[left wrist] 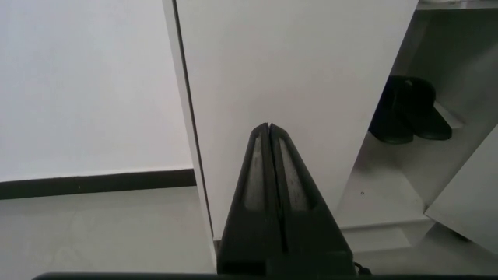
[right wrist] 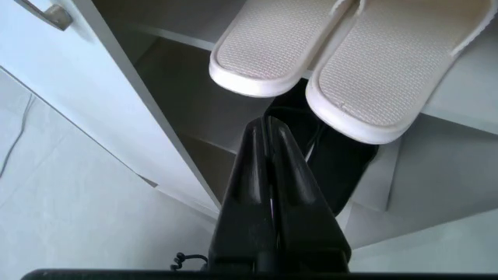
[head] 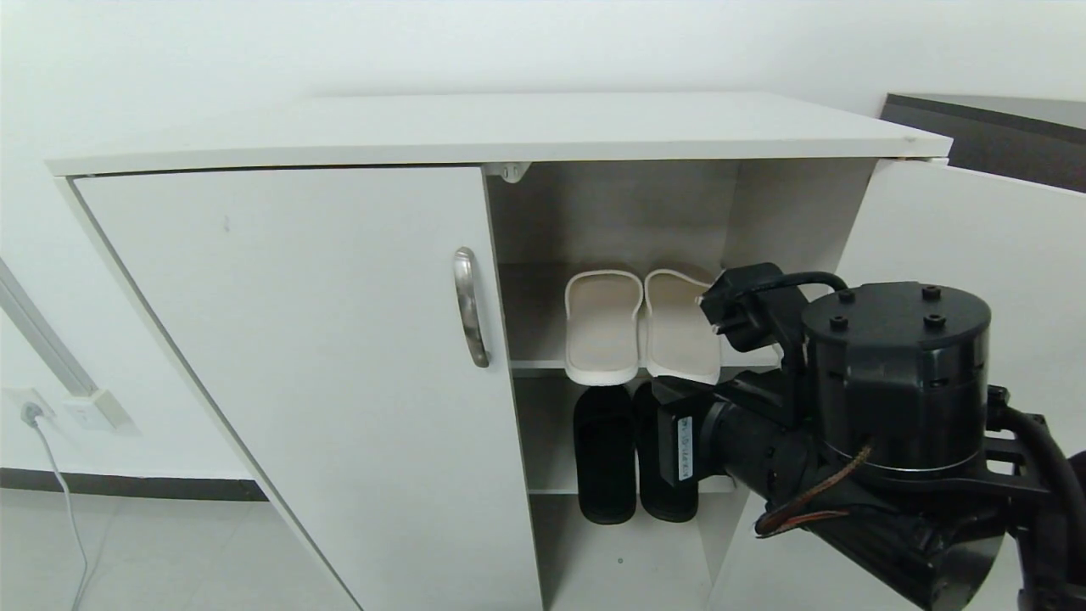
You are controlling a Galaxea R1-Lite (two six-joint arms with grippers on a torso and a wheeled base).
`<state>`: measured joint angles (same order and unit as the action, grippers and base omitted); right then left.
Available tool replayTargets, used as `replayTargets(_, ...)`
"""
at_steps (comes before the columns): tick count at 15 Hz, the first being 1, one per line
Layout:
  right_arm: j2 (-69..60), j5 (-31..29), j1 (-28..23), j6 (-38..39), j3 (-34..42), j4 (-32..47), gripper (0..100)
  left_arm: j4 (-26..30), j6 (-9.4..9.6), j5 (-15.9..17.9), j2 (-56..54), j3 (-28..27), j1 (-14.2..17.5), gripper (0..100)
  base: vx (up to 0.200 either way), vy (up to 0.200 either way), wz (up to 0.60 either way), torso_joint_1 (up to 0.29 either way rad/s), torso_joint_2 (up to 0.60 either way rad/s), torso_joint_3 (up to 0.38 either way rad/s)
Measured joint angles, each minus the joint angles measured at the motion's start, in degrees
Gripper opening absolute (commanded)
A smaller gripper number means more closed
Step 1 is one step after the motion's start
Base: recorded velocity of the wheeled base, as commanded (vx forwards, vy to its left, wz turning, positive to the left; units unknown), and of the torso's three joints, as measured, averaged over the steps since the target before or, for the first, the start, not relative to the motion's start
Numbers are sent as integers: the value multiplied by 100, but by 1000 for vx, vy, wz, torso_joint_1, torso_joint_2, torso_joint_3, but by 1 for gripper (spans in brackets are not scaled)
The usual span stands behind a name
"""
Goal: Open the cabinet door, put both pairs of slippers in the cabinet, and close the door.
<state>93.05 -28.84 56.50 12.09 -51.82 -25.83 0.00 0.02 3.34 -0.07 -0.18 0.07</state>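
— How far along is the robot?
— Both pairs sit in the cabinet (head: pixel 509 127): white slippers (head: pixel 640 327) on the upper shelf (head: pixel 534 367), black slippers (head: pixel 624 454) on the lower shelf (head: pixel 547 490), each overhanging the front edge. The right door (head: pixel 976 238) stands open, so closing it looks like the only step left.
— And the grippers?
— The right gripper (right wrist: pixel 268 124) is empty with its fingers pressed together, just before the shelves. The left gripper (left wrist: pixel 268 128) is the same, facing the closed left door (head: pixel 297 339).
— The room?
— A white wall (head: pixel 170 51), grey floor (head: pixel 153 552), and a socket (head: pixel 32 413) with a cable.

A plain white wall (head: pixel 170 51) is standing behind, and a dark skirting strip (head: pixel 127 485) is running along its foot above the pale grey floor (head: pixel 170 552). A grey cable (head: pixel 58 479) is hanging from a wall socket (head: pixel 32 413) beside a slanting white duct (head: pixel 42 335).
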Motion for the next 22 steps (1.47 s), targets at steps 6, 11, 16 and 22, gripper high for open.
replayTargets(6, 105, -6, -2, 2, 15, 2, 0, 0, 5, -1, 0, 0, 0, 0, 0, 0, 0, 0, 0, 0)
replayTargets(11, 162, -9, 5, 2, 15, 0, 0, 0, 7, -1, 0, 0, 0, 0, -200, 0, 0, 0, 1, 6)
replayTargets(16, 171, -6, -2, 2, 23, 2, 0, 0, 7, -1, 0, 0, 2, 0, -200, 0, 0, 0, 2, 3)
replayTargets(22, 182, -6, -2, 9, 84, 2, 0, 5, 7, -1, 0, 0, 0, 0, -200, 0, 0, 0, 3, 1)
